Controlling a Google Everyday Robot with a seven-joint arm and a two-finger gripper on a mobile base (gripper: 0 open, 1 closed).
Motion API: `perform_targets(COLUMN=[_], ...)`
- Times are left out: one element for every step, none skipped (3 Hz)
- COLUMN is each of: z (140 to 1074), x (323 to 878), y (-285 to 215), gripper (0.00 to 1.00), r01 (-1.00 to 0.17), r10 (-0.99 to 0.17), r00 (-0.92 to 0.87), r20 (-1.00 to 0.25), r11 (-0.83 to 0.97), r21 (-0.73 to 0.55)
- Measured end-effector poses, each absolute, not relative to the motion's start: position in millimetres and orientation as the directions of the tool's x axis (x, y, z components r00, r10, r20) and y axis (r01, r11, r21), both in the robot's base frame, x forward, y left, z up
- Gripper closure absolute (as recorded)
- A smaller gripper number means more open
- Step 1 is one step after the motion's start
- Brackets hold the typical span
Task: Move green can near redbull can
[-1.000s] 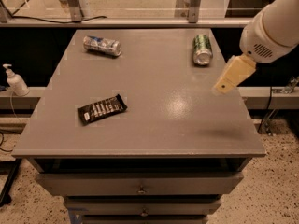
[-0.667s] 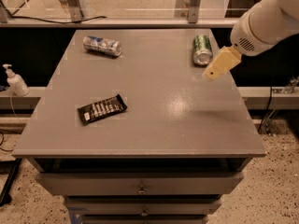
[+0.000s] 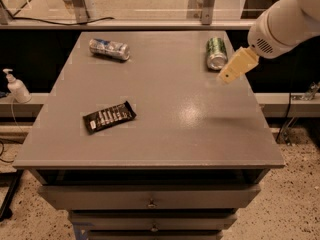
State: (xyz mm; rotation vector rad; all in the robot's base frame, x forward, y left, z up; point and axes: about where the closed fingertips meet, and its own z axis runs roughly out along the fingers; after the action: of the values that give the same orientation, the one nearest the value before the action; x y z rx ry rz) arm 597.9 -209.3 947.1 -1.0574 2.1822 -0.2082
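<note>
The green can lies on its side at the far right of the grey table, its silver end facing me. The redbull can, silver and blue, lies on its side at the far left. My gripper, with pale yellow fingers on a white arm, hangs above the table's right edge, just in front and to the right of the green can. It does not touch the can and holds nothing.
A black snack bar wrapper lies at the left middle of the table. A white pump bottle stands on a ledge to the left. Drawers are below the front edge. A rail runs behind.
My gripper has moved left and toward the far side, from beside the table's right edge to close by the green can. The cans and wrapper have not moved.
</note>
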Motion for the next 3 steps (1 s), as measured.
perform_targets(z=[947, 935, 928], x=[599, 619, 653], y=[-209, -206, -197], gripper=[0.00, 0.00, 0.00], r01=[-0.633, -0.595, -0.529], r10=[-0.733, -0.652, -0.546], r00=[-0.429, -0.455, -0.473], r20=[-0.528, -0.606, -0.691], r11=[0.661, 0.729, 0.804], r21=[-0.403, -0.338, -0.273])
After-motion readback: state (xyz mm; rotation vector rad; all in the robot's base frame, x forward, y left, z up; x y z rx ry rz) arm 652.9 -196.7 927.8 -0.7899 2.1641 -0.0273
